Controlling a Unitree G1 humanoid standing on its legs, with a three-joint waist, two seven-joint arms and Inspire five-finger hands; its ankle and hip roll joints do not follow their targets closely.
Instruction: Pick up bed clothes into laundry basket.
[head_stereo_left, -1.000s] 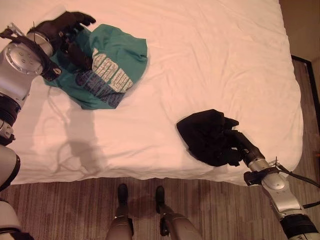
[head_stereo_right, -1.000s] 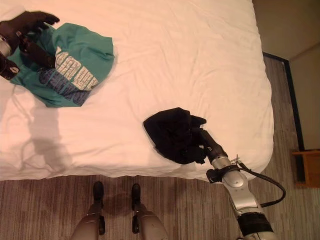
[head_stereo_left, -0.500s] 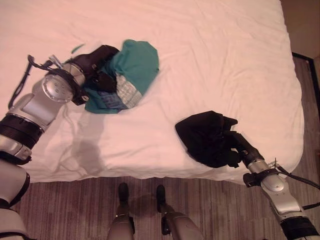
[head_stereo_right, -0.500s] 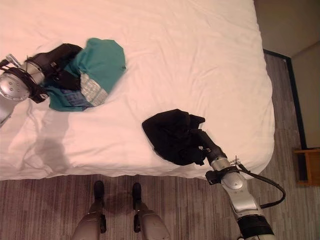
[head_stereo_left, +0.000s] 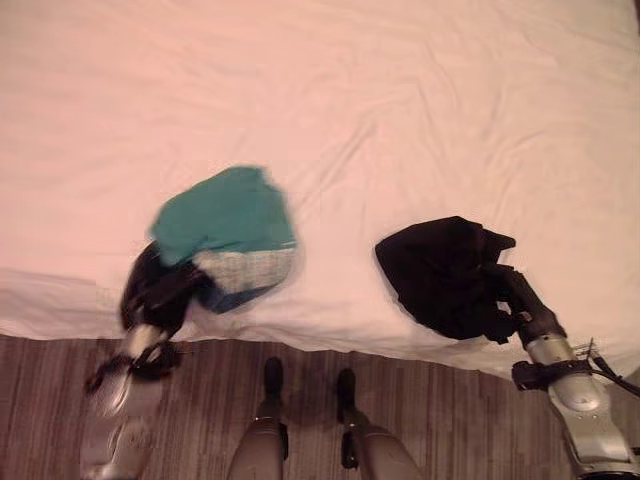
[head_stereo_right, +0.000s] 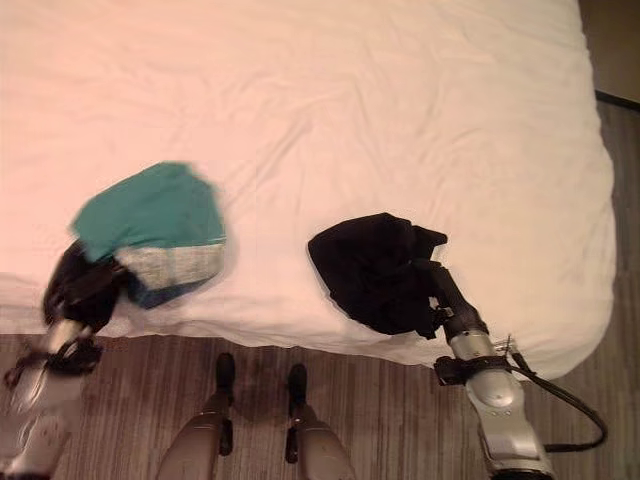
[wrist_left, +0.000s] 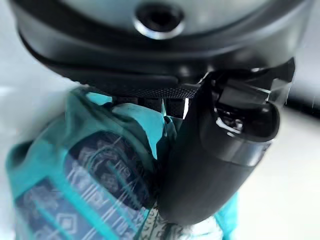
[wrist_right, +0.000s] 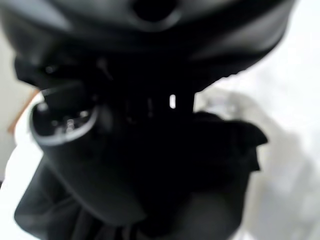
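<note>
On the white bed (head_stereo_left: 400, 90) above striped flooring (head_stereo_right: 380, 400), my left hand (head_stereo_left: 155, 290) gripped the bunched teal shirt (head_stereo_left: 225, 215), my right hand (head_stereo_left: 500, 300) seemingly clutching the black garment (head_stereo_left: 440, 270).

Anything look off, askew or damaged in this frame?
Nothing stands out. The left hand grips the bunched teal shirt near the bed edge; the right hand grips the black garment.

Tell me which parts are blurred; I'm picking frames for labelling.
Left eye view: the crumpled teal printed shirt and left robot hand are motion-smeared. Right wrist view: the right robot hand and bunched black garment are soft, out of focus.
</note>
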